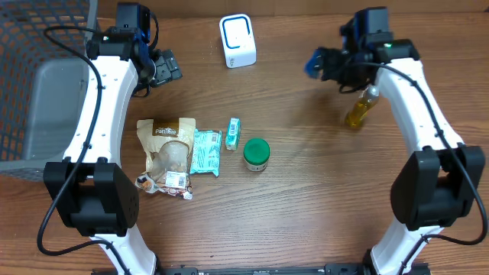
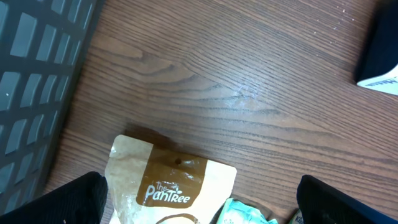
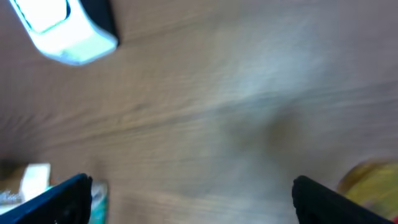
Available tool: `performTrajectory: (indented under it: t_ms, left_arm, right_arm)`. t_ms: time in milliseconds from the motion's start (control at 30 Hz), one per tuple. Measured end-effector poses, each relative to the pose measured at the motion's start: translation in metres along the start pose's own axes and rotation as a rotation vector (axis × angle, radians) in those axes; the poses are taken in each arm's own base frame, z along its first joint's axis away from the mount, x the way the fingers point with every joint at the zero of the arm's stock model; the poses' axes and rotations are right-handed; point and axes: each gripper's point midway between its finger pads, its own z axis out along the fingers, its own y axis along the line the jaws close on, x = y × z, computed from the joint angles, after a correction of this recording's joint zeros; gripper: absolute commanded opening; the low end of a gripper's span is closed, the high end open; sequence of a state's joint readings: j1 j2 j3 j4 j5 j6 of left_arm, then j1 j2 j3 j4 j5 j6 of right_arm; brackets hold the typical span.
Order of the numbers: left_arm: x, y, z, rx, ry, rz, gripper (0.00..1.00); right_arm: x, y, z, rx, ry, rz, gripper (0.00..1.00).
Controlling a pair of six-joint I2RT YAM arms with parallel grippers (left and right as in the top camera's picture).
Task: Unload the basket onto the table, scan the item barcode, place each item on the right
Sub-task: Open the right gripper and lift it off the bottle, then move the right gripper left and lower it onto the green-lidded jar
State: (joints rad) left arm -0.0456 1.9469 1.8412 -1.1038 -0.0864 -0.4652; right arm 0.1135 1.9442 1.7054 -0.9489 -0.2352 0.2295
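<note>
Black fingertips [image 3: 62,200] of the right gripper [image 1: 325,65] stood apart and empty; the left gripper [image 1: 166,70] gaped likewise. A yellow bottle [image 1: 361,107] lay unheld just beside the right one, with the scanner [image 1: 238,41] well off its other side. Scanning looked unfinished.

Small clear bottle of yellow liquid [image 1: 359,109], pale cap end pointing away from the arm's base, on the wood just right of the right gripper [image 1: 319,63] and nearer the base, apart from its spread fingers; standing or lying not discernible. White barcode scanner [image 1: 238,41] with blue-rimmed window, upright, well off to that gripper's left
</note>
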Motion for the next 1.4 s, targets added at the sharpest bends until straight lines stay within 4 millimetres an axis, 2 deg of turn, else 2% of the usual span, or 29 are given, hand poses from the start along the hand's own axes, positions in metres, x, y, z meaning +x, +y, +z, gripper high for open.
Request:
performTrajectory:
  t_ms: [167,267,467,567,667,733,833,933,1000,1033,1333,1400]
  left_arm:
    - [0.000,0.000,0.000,0.000,0.000,0.000,1.00]
    - [0.000,0.000,0.000,0.001,0.000,0.000,1.00]
    - [0.000,0.000,0.000,0.000,0.000,0.000,1.00]
    - [0.000,0.000,0.000,0.000,0.000,0.000,1.00]
    - [0.000,0.000,0.000,0.000,0.000,0.000,1.00]
    - [0.000,0.000,0.000,0.000,0.000,0.000,1.00]
    - [0.000,0.000,0.000,0.001,0.000,0.000,1.00]
    - [0.000,0.000,0.000,0.000,0.000,0.000,1.00]
    - [0.000,0.000,0.000,0.000,0.000,0.000,1.00]
    - [0.000,0.000,0.000,0.000,0.000,0.000,1.00]
    - [0.000,0.000,0.000,0.000,0.000,0.000,1.00]
    - [0.000,0.000,0.000,0.000,0.000,0.000,1.00]
  right_arm:
    - [0.042,0.025,0.005,-0.002,0.141,0.035,1.00]
    - [0.060,0.038,0.006,0.004,0.193,0.052,1.00]
    - [0.080,0.068,0.011,-0.009,0.230,0.014,1.00]
    - [0.082,0.082,0.013,-0.027,0.219,-0.013,1.00]
    - [0.084,0.086,0.014,-0.034,0.221,-0.020,1.00]
    - [0.084,0.086,0.014,-0.033,0.221,-0.019,0.91]
    - [0.084,0.086,0.014,-0.034,0.223,-0.016,0.68]
    - [0.085,0.086,0.014,-0.032,0.224,-0.009,0.40]
    - [0.085,0.085,0.014,-0.031,0.226,-0.018,0.12]
    - [0.086,0.085,0.014,-0.030,0.228,-0.012,0.06]
    - [0.086,0.086,0.014,-0.036,0.229,-0.010,0.04]
    - [0.086,0.087,0.014,-0.040,0.231,-0.010,0.15]
